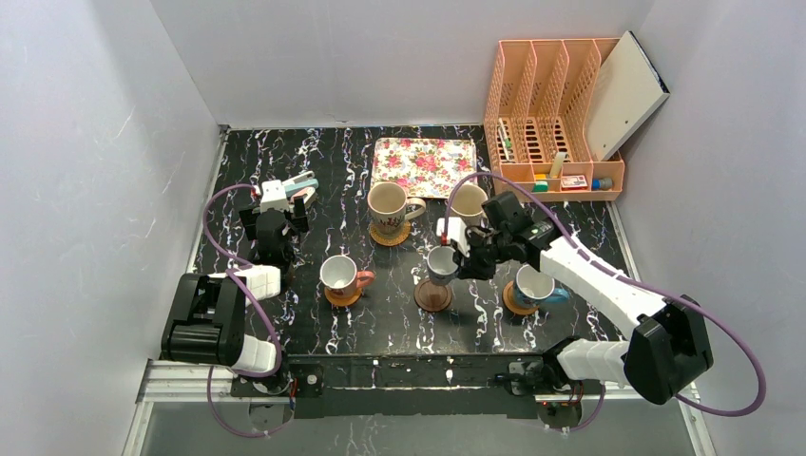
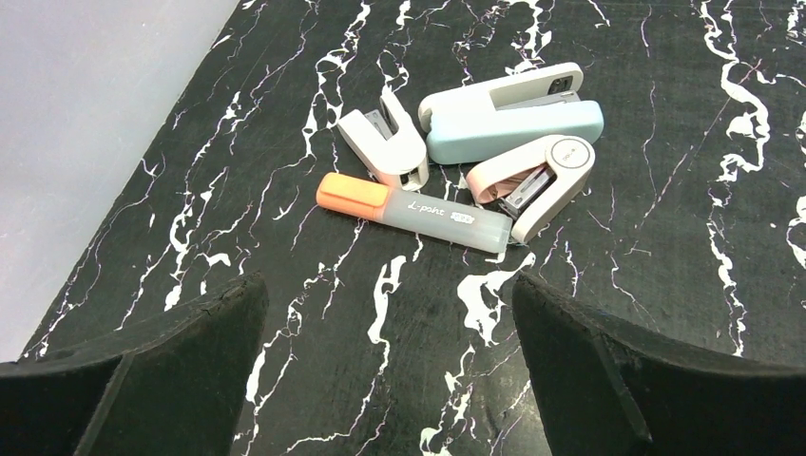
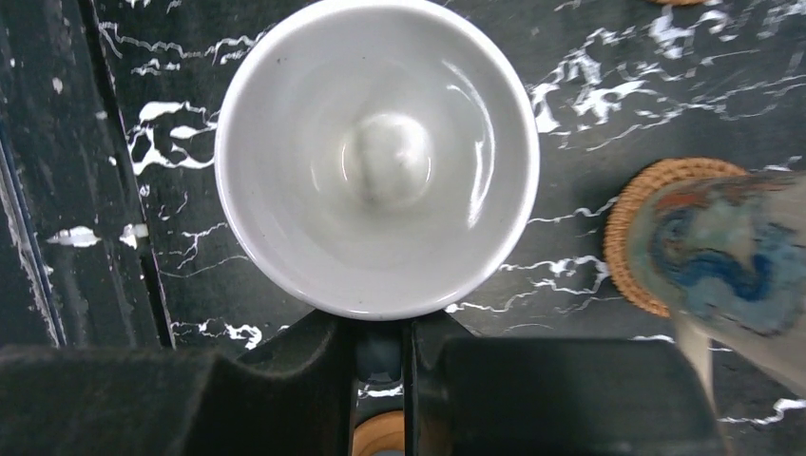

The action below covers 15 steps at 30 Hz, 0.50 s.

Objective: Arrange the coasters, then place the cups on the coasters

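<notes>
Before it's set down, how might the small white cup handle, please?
The cup looks glazed, so it is probably slippery and breakable. Held only by its handle in the right gripper, it may swing or tilt.

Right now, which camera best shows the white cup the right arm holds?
The right wrist view: the white cup fills the frame, rim and inside clear, right tool shut on its handle. The top view shows it small, near the dark coaster. The left wrist view misses it.
</notes>
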### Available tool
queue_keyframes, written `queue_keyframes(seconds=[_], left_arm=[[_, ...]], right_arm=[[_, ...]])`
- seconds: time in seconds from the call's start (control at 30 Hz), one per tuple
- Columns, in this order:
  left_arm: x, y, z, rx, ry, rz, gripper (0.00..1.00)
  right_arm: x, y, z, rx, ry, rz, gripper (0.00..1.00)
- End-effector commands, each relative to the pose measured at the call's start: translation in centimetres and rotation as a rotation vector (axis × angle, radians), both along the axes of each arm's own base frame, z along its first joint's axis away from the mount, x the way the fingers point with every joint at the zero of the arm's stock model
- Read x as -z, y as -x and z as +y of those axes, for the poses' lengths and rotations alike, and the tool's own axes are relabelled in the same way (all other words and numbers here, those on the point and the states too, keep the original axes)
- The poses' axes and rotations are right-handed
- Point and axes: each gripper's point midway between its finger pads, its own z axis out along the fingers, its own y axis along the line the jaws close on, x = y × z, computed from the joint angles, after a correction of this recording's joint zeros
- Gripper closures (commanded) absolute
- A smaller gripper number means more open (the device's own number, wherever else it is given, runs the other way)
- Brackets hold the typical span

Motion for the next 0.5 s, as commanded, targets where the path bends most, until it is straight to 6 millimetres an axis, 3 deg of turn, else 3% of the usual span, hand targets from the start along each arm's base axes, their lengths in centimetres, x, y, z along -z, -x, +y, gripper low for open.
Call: queue_keyframes(seconds=[0.0, 0.47], left_arm=[[-0.9, -0.7, 0.0, -0.002, 0.011, -0.033, 0.02], [-0.9, -0.7, -0.1, 0.005, 0.01, -0.032, 0.02]], right_arm=[[0.2, -0.4, 1.3, -0.046, -0.039, -0.094, 0.99], [4.0, 0.5, 2.2, -0.086, -0.005, -0.085, 0.99]])
